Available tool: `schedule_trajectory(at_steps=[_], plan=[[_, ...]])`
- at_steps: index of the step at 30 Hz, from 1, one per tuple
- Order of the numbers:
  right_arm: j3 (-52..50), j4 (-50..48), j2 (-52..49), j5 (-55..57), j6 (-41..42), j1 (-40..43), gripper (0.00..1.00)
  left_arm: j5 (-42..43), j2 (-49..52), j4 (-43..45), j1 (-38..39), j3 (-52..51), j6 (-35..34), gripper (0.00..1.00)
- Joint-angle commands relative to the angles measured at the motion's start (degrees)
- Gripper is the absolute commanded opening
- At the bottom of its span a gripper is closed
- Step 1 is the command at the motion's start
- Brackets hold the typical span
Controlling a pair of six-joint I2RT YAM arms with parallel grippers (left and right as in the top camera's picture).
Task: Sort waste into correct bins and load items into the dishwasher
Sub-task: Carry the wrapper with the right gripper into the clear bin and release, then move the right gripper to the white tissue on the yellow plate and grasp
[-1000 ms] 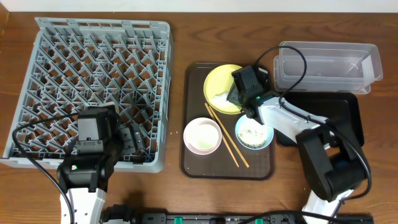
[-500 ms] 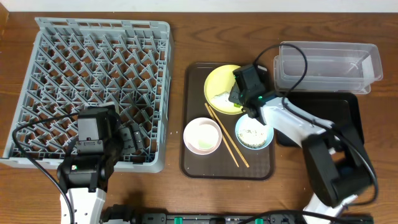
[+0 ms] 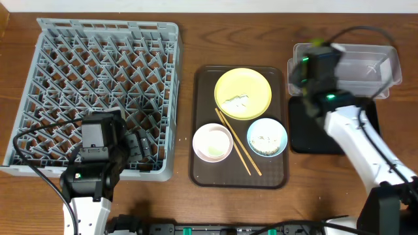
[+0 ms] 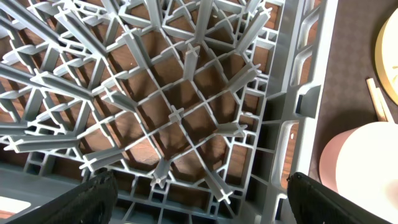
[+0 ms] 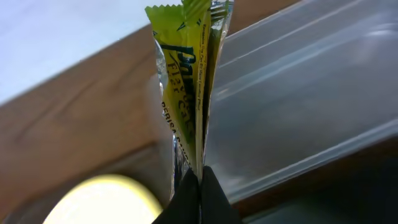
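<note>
My right gripper [image 5: 200, 177] is shut on the green snack wrapper [image 5: 189, 93], which stands up from the fingertips in front of the clear tub's [image 5: 298, 106] left end. In the overhead view the right gripper [image 3: 305, 68] hovers blurred over the left end of the clear tub [image 3: 356, 68]. The yellow plate [image 3: 243, 93] carries a white tissue [image 3: 235, 102]. A light blue bowl [image 3: 267, 138] with crumbs, a white bowl [image 3: 212, 142] and chopsticks [image 3: 238, 143] lie on the brown tray [image 3: 202, 166]. My left gripper [image 4: 202, 193] is open above the grey dish rack's [image 4: 186, 112] near right corner.
The flat black tray [image 3: 367, 124] lies in front of the clear tub, partly under my right arm. The grey dish rack [image 3: 98, 78] fills the table's left half, with my left gripper [image 3: 134, 147] at its near edge. The white bowl's rim [image 4: 367, 162] shows beside the rack.
My right gripper left the yellow plate with the wrapper pinched in it and swung right and back to the clear tub's left end. The left arm stayed put.
</note>
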State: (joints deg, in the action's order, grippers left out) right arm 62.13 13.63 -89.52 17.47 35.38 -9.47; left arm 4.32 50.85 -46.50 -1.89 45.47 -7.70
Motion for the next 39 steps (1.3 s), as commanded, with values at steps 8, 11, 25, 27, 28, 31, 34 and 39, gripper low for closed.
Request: schedule_trajectory(at_steps=[8,11,25,27,28,31,34,39], plan=[[0.5,-8.1,-4.4,-1.2,8.2,10.7,0.36,0.1,0.0,-0.2,-0.3,1.3,-0.3,0.89],[0.5,-8.8,-5.3,-1.4,5.3,11.1,0.52,0.2,0.0,-0.2,-0.3,1.3,-0.3,0.89],[0.9,-6.8,2.2,-32.3,-33.9,1.4,0.57,0.1,0.0,-0.2,-0.3,1.3,-0.3,0.89],[0.9,-2.9,1.3,-32.8,-42.0,-3.3,0.44,0.2,0.0,-0.2,-0.3,1.3,-0.3,0.89],[0.9,-1.9,0.6,-32.8,-45.3,-5.1,0.4,0.2,0.0,-0.2,-0.3,1.3,-0.3,0.89],[0.9,-1.2,-1.6,-32.7,-52.1,-9.4,0.48,0.2,0.0,-0.2,-0.3,1.3,-0.3,0.89],[0.9,-2.7,-4.7,-31.6,-53.9,-13.0,0.52,0.2,0.0,-0.4,-0.3,1.3,-0.3,0.89],[0.9,-6.5,-11.6,-28.2,-53.8,-17.1,0.56,0.1,0.0,-1.0,-0.3,1.3,-0.3,0.89]])
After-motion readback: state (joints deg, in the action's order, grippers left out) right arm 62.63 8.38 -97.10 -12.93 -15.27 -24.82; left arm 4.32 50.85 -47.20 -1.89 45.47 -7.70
